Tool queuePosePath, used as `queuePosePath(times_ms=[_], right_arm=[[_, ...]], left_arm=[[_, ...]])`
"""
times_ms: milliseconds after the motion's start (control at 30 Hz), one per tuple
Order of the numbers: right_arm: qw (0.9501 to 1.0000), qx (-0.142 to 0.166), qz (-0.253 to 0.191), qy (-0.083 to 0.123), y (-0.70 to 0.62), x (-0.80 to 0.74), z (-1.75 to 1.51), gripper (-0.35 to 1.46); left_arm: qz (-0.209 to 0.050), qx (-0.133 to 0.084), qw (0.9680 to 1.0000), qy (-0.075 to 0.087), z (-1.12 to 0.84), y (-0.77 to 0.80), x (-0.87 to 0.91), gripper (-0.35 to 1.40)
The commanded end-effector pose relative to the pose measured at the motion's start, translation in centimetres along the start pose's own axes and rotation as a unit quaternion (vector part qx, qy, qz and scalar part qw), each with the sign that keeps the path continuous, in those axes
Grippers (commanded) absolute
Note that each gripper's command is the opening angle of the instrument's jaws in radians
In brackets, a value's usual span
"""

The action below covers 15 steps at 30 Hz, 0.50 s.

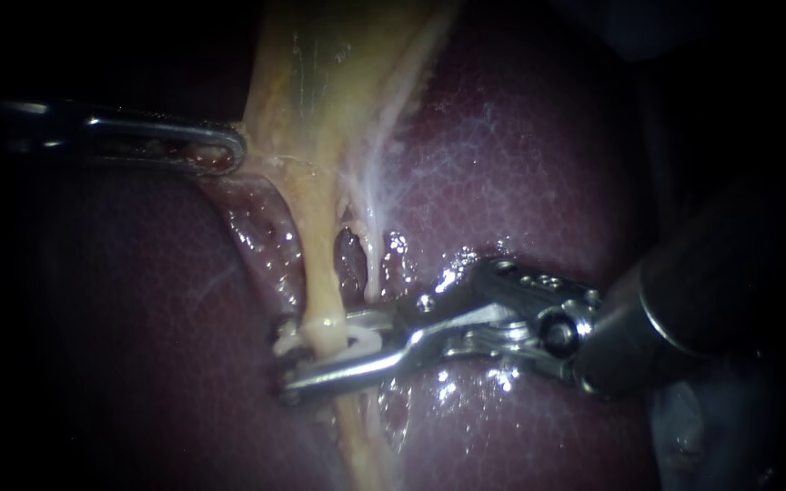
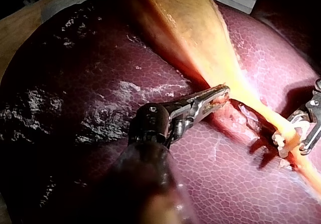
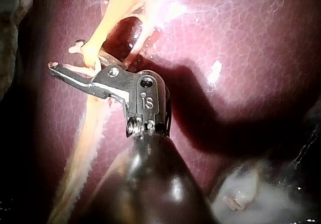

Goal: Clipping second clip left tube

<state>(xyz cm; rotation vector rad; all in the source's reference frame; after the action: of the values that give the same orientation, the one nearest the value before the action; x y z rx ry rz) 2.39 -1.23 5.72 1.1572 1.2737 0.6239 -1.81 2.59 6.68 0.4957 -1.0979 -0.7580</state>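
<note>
The left tube [image 1: 320, 273], yellowish, runs down from the gallbladder [image 1: 320, 82] over the dark red liver [image 1: 520, 164], with a paler, thinner right tube [image 1: 372, 264] just beside it on the right. My right instrument [image 1: 307, 356] reaches in from the right low on the left tube. Its jaws stand open, one on the far side of the tube and one on the near side, holding a white clip [image 1: 363, 344] that is still open around the tube. My left instrument [image 1: 229, 150] comes in from the left, its jaws pressed together on the gallbladder's left edge, well apart from the clip.
</note>
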Motion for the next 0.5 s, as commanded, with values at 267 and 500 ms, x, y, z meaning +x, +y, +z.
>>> queuePosePath(times_ms=[267, 500], right_arm=[[1.0000, 0.005, 0.000, -0.004, 0.00, -0.01, -0.01, -0.14], [1.0000, 0.008, 0.000, -0.006, 0.01, -0.02, -0.03, -0.35]], left_arm=[[0.000, 0.000, 1.0000, 0.000, 0.00, 0.00, 0.00, -0.35], [0.000, 0.000, 1.0000, 0.000, 0.00, 0.00, 0.00, -0.35]])
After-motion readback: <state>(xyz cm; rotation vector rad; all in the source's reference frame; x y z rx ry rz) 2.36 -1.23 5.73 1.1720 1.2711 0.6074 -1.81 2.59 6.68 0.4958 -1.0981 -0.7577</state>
